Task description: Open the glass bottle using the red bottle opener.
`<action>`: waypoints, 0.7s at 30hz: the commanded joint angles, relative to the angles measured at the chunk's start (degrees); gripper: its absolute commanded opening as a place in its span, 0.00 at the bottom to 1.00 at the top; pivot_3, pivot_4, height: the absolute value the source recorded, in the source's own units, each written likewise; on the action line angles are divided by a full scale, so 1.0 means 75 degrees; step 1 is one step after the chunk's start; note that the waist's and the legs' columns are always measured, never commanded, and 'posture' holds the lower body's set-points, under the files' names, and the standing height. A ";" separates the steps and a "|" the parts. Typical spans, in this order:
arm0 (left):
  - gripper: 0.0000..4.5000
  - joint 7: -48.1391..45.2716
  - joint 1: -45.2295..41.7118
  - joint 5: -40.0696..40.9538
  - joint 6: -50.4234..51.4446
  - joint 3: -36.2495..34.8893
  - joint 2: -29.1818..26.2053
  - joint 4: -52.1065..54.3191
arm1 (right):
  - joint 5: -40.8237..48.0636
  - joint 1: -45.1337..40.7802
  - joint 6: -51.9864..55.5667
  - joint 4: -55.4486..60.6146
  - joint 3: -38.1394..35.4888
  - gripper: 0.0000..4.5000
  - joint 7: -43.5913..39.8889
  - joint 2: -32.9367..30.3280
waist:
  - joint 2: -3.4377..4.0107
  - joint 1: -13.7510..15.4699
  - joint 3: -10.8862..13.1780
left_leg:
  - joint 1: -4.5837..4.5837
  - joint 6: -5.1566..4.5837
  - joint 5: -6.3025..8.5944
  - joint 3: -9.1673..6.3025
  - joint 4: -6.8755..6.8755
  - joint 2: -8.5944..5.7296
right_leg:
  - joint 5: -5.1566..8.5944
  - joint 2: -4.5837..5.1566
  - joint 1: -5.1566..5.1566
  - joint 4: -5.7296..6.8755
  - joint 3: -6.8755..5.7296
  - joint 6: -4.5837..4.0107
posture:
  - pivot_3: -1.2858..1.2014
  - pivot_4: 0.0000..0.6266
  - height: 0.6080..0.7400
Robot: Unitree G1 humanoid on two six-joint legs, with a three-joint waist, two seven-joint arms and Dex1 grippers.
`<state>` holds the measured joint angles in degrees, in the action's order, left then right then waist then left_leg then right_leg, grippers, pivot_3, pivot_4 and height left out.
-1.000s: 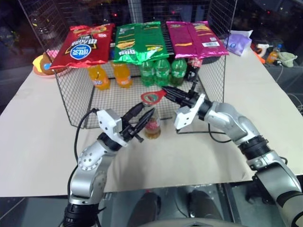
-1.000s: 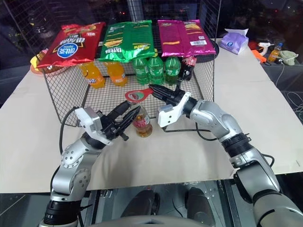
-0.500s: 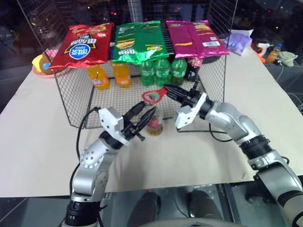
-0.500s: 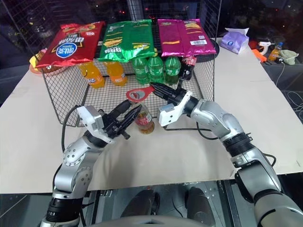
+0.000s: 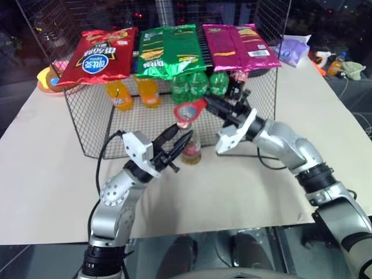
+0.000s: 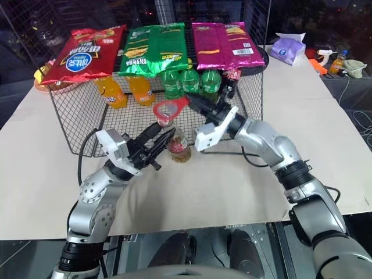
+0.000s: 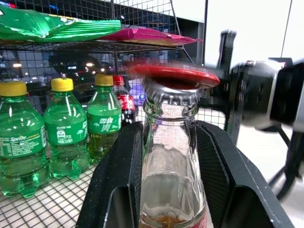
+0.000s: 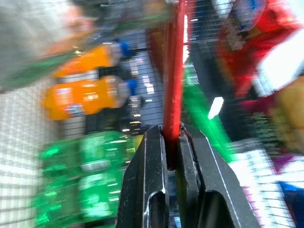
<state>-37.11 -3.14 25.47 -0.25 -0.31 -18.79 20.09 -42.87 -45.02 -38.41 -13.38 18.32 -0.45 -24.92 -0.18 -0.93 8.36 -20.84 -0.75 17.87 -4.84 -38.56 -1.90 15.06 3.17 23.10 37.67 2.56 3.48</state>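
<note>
Left gripper (image 5: 176,145) clamps bottle (image 5: 191,146) on the table (image 5: 46,163) before the wire rack (image 5: 93,125), green bottles (image 5: 197,86) at 12 o'clock; right gripper (image 5: 210,106) pinches opener (image 5: 189,110) over its cap.

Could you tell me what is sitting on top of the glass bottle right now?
The red bottle opener, pinched in the right hand, lies over the glass bottle's mouth. Its ring covers the rim, so whether the cap has come off cannot be seen.
</note>
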 commanded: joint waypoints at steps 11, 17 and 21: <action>0.33 -0.0062 0.0229 -0.0119 0.0225 0.0229 -0.0046 -0.0146 | 0.0250 -0.0012 0.0207 0.0269 -0.0337 0.00 0.0324 -0.0015 | -0.0002 -0.0004 -0.0002 | 0.0001 0.0000 0.0000 0.0009 0.0021 0.0002 | 0.0001 0.0000 0.0006 -0.0013 0.0008 -0.0001 | 0.52 0.24 1.00; 0.33 0.0085 0.0150 -0.0337 0.0177 0.0229 -0.0020 -0.0236 | 0.1380 0.0233 0.0439 -0.0049 -0.0432 0.00 -0.0183 0.0226 | -0.0002 -0.0002 -0.0002 | 0.0001 0.0000 0.0000 0.0009 0.0022 0.0004 | 0.0001 0.0000 0.0006 -0.0013 0.0007 -0.0001 | 0.52 0.24 1.00; 0.33 0.0171 0.0060 -0.0308 0.0230 0.0208 0.0017 -0.0251 | 0.2349 0.0507 0.0707 -0.0162 -0.0437 0.00 -0.0887 0.0401 | -0.0002 -0.0014 -0.0002 | 0.0002 0.0000 0.0000 0.0011 0.0022 0.0005 | 0.0001 -0.0001 0.0006 -0.0012 0.0009 -0.0001 | 0.52 0.24 1.00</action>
<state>-35.93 -3.83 24.66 -0.32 0.09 -18.41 19.72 -29.23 -41.27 -33.77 -15.64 16.93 -5.35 -22.21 -0.19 -1.03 8.34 -20.82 -0.75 17.87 -4.76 -38.40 -1.86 15.06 3.16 23.15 37.59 2.63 3.47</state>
